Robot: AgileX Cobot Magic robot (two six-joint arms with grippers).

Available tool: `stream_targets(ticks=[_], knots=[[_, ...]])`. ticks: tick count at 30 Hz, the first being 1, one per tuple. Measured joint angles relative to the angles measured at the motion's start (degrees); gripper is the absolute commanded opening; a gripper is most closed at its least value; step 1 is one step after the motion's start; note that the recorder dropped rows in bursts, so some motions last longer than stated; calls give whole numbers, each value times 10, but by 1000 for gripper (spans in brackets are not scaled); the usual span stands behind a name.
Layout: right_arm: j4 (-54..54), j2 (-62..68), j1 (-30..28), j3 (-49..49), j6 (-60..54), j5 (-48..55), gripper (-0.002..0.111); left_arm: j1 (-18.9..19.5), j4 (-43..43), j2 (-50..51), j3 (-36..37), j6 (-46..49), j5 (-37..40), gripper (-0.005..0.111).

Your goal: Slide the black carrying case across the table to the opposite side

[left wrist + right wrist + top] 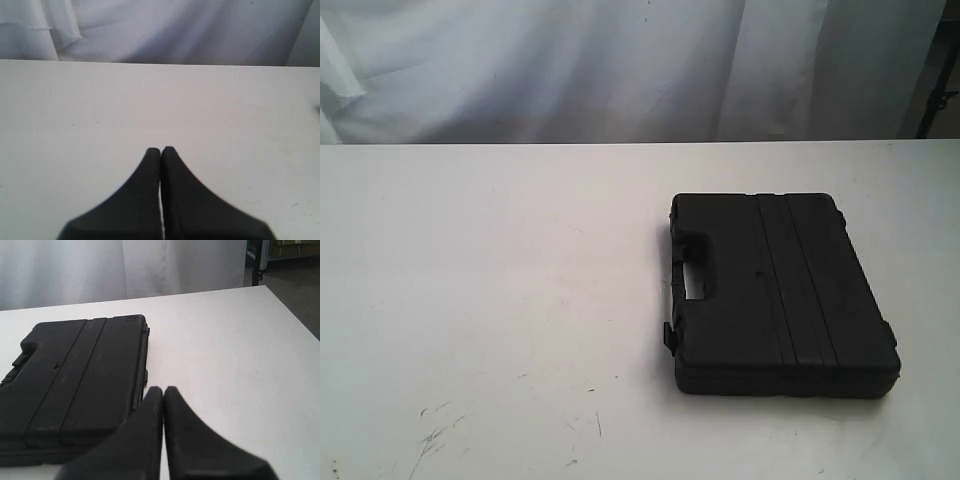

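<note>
The black carrying case lies flat on the right half of the white table, its handle cut-out facing left. In the right wrist view the case fills the left side, and my right gripper is shut and empty just off the case's long edge, over the bare table. My left gripper is shut with nothing in it, over bare table; only a sliver of the case is in that view. Neither gripper shows in the exterior view.
A white curtain hangs behind the table's far edge. Dark scuff marks mark the tabletop near the front left. The table's right edge drops to a dark floor in the right wrist view.
</note>
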Motion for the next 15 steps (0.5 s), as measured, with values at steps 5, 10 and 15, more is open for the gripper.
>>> stream_targets(ticks=[5, 10, 15], knots=[[0, 0, 0, 0, 0, 0, 0, 0, 0, 0, 0, 0, 0, 0], [8, 0, 0, 0, 0, -19, 0, 0, 0, 0, 0, 0, 0, 0], [52, 0, 0, 0, 0, -96, 0, 0, 0, 0, 0, 0, 0, 0]])
